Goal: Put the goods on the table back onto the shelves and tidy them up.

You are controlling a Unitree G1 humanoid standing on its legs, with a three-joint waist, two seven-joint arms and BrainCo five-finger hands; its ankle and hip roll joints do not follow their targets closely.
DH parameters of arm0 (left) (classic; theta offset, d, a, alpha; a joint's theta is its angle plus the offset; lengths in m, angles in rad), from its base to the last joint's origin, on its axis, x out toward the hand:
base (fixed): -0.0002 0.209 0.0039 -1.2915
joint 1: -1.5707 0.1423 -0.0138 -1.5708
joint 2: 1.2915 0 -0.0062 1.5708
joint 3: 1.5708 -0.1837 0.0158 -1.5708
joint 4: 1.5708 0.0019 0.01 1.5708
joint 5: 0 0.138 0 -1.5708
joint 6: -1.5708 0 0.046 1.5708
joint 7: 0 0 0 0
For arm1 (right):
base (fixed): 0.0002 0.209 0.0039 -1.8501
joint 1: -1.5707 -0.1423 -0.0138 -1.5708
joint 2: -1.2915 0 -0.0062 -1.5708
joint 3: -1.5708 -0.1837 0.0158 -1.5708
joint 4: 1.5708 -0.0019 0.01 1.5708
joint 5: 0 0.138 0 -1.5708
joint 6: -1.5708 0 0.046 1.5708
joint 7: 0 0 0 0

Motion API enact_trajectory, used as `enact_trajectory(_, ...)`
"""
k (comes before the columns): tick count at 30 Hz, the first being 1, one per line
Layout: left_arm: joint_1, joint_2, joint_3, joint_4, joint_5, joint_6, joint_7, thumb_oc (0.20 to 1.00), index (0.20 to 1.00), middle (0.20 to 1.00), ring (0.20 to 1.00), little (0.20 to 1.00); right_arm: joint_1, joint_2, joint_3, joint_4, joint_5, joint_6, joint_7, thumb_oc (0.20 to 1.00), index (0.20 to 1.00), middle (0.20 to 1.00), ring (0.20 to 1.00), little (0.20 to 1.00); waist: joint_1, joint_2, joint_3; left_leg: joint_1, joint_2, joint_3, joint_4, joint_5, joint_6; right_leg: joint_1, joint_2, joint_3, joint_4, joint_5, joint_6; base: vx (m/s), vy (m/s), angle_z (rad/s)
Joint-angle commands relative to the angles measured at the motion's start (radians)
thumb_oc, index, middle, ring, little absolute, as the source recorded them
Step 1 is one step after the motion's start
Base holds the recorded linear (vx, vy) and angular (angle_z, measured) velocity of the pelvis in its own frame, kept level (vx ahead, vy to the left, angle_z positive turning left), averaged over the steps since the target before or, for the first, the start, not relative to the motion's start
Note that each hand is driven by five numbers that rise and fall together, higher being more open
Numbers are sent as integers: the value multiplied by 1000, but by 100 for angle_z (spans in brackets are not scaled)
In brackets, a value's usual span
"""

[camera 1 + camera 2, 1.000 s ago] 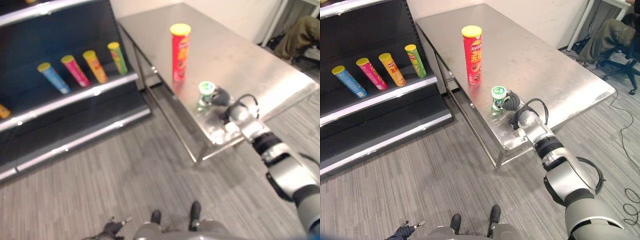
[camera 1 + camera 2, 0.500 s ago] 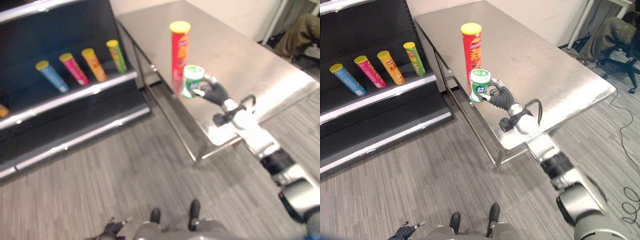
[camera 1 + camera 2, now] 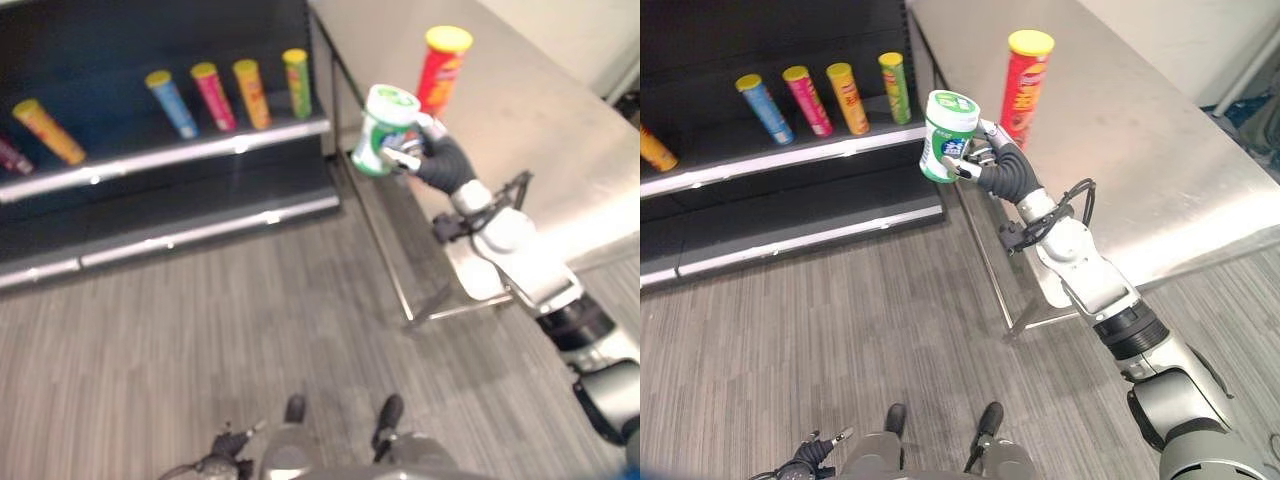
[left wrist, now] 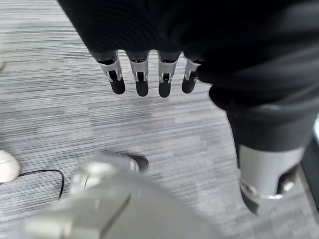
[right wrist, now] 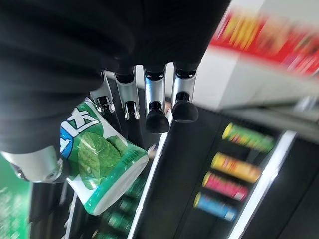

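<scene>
The robot's right hand (image 3: pixel 1002 172) holds a green-and-white gum canister (image 3: pixel 946 136) aloft over the grey floor (image 3: pixel 840 330), between the steel table (image 3: pixel 1160 150) and the dark shelves (image 3: pixel 790 165). The canister sits tilted in the grasp, its white-rimmed lid uppermost and leaning toward the table, with the fingers (image 5: pixel 155 117) and thumb curled round its lower body; in the right wrist view its glossy label (image 5: pixel 102 164), printed with mint leaves, lies against the palm side of the hand while two dark-tipped fingers stand just clear of it. The canister is a squat, smooth plastic cylinder, clear of both table and shelf. Behind the hand, a tall red tube of crisps (image 3: pixel 1025 85) with a yellow lid stands upright near the table's near-left edge. The table is brushed metal with a dull sheen, on thin metal legs. On a sloping shelf with a pale metal front rail, four slim tubes lie side by side, tilted: blue (image 3: pixel 763 106), pink (image 3: pixel 806 99), orange (image 3: pixel 848 97) and green (image 3: pixel 894 86), each with a yellow lid; another orange tube (image 3: pixel 652 148) lies farther left on the same shelf. The floor is grey striped carpet. The left hand (image 4: pixel 149 74) hangs low over that carpet, its fingers straight and relaxed, grasping nothing.
</scene>
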Motion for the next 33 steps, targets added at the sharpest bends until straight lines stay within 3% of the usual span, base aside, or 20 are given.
enact_trajectory(1, 9, 46, -12, -16, -31, -15, 10, 1000, 1000, 1000, 1000, 1000, -112, -6, 22, 30, 25, -30, 4, 200, 200, 200, 200, 200, 9, 15, -52, 110, 31, -24, -96, -23, -23, -37, -72, 93, 151, -210, 136, -92, 194, 54)
enact_trajectory(2, 9, 46, -12, -16, -31, -15, 10, 1000, 1000, 1000, 1000, 1000, -112, -6, 22, 30, 25, -30, 4, 200, 200, 200, 200, 200, 8, 14, -53, 109, 30, -25, -96, -23, -23, -38, -73, 92, 150, -210, 136, -106, 263, 76)
enact_trajectory(3, 18, 41, -13, -6, -15, -9, 0, 1000, 1000, 1000, 1000, 1000, -108, -10, 26, 36, 19, -17, 15, 200, 200, 200, 200, 200, 17, 27, -59, 113, 11, -9, -122, -60, -12, -33, -103, 84, 149, -186, 147, -112, 323, 87)
enact_trajectory(7, 33, 39, -28, -5, 19, -6, -16, 1000, 1000, 1000, 1000, 1000, -101, -15, 33, 63, -9, 0, 32, 200, 200, 200, 200, 200, 28, 30, -66, 117, -58, -7, -167, -84, 25, -37, -190, 49, 156, -126, 188, -120, 300, 57)
enact_trajectory(8, 34, 46, -29, -3, 35, -9, -12, 1000, 1000, 1000, 1000, 1000, -127, -12, 53, 81, -27, 10, 38, 200, 200, 200, 200, 200, 37, 20, -47, 130, -103, 3, -188, -94, 58, -72, -240, 65, 194, -85, 212, -275, 377, 41)
enact_trajectory(9, 33, 54, -25, 8, 44, -13, -5, 1000, 1000, 1000, 1000, 1000, -151, -14, 67, 98, -25, 8, 40, 200, 200, 200, 200, 200, 40, 19, -34, 134, -112, 7, -197, -92, 67, -93, -250, 98, 220, -65, 223, -304, 282, 18)
enact_trajectory(12, 22, 79, -15, 30, 40, -20, 7, 1000, 1000, 1000, 1000, 1000, -231, -17, 106, 147, -22, 10, 41, 200, 200, 200, 200, 200, 44, 15, -21, 87, -139, -10, -176, -79, 84, -112, -195, 265, 285, -97, 226, -212, 92, 5)
enact_trajectory(13, 23, 92, -11, 51, 37, -24, 12, 1000, 1000, 1000, 1000, 1000, -274, -11, 127, 185, -28, 3, 34, 200, 200, 200, 200, 200, 59, 13, -21, 59, -145, -28, -158, -70, 84, -76, -151, 314, 302, -151, 216, -146, -42, 23)
enact_trajectory(14, 23, 98, -13, 59, 38, -25, 10, 1000, 1000, 1000, 1000, 1000, -280, -15, 130, 210, -30, 1, 27, 200, 200, 200, 200, 200, 71, 2, -26, 44, -155, -41, -152, -67, 87, -33, -122, 322, 261, -185, 208, -94, -55, 26)
enact_trajectory(15, 23, 98, -13, 59, 38, -25, 10, 1000, 1000, 1000, 1000, 1000, -280, -15, 130, 211, -30, 1, 27, 200, 200, 200, 200, 200, 70, 2, -28, 40, -156, -42, -152, -66, 88, -34, -123, 321, 258, -182, 208, -33, -113, 25)
enact_trajectory(16, 35, 98, -6, 66, 27, -25, 7, 1000, 1000, 1000, 1000, 1000, -305, 5, 138, 247, -30, 2, 18, 200, 200, 200, 200, 200, 86, -14, -39, 27, -168, -59, -148, -60, 86, 0, -96, 312, 191, -198, 187, -28, -111, 18)
enact_trajectory(20, 50, 80, 10, 87, 0, -22, 8, 1000, 1000, 1000, 1000, 1000, -334, 10, 170, 295, -56, 14, 4, 200, 200, 200, 200, 200, 96, -20, -60, 21, -155, -66, -155, -43, 72, 24, -57, 312, 119, -191, 178, 40, -98, 16)
enact_trajectory(33, 57, 80, -33, 38, 3, -29, 17, 1000, 1000, 1000, 1000, 1000, -454, -87, 163, 333, -157, -2, -92, 200, 200, 200, 200, 200, 89, -19, -59, 25, -109, -103, -176, -9, 35, 63, -16, 261, 98, -224, 148, -7, -78, 12)
